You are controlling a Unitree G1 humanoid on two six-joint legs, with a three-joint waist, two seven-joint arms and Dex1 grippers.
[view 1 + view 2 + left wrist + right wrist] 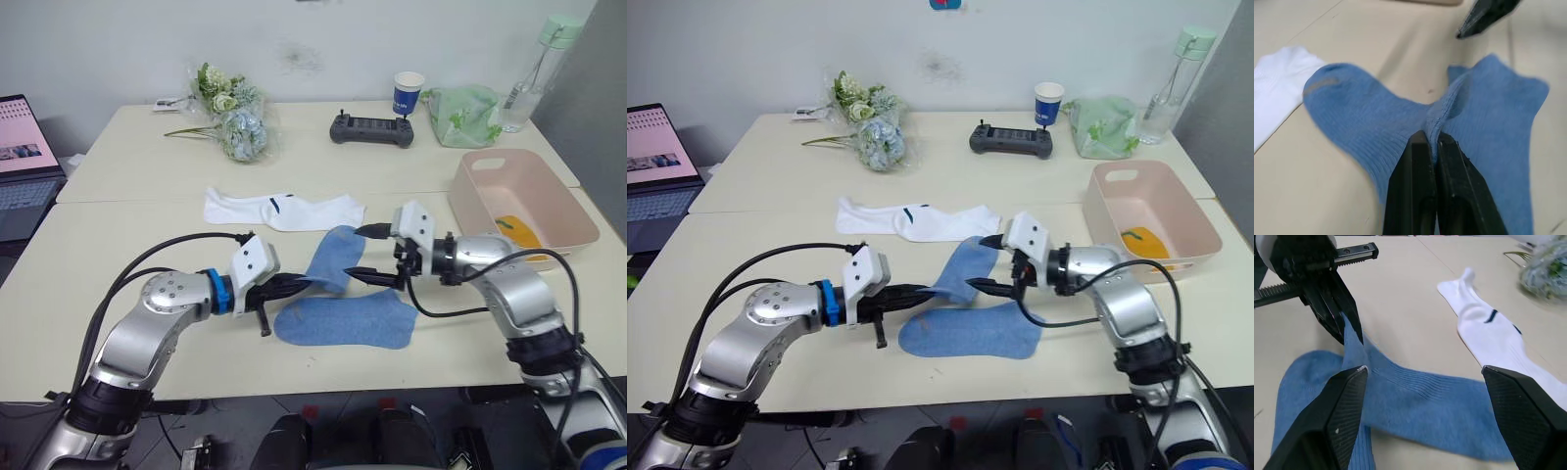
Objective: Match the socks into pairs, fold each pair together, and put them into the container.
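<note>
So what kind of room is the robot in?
Probably an office or lab workroom: plain pale tables pushed together, an open laptop at the edge, and a handheld controller beside a paper cup.

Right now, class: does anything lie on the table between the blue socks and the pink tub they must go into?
Only the right hand and its arm, hovering open by the blue socks. The table toward the pink tub is otherwise bare. The left hand already pinches one sock.
</note>
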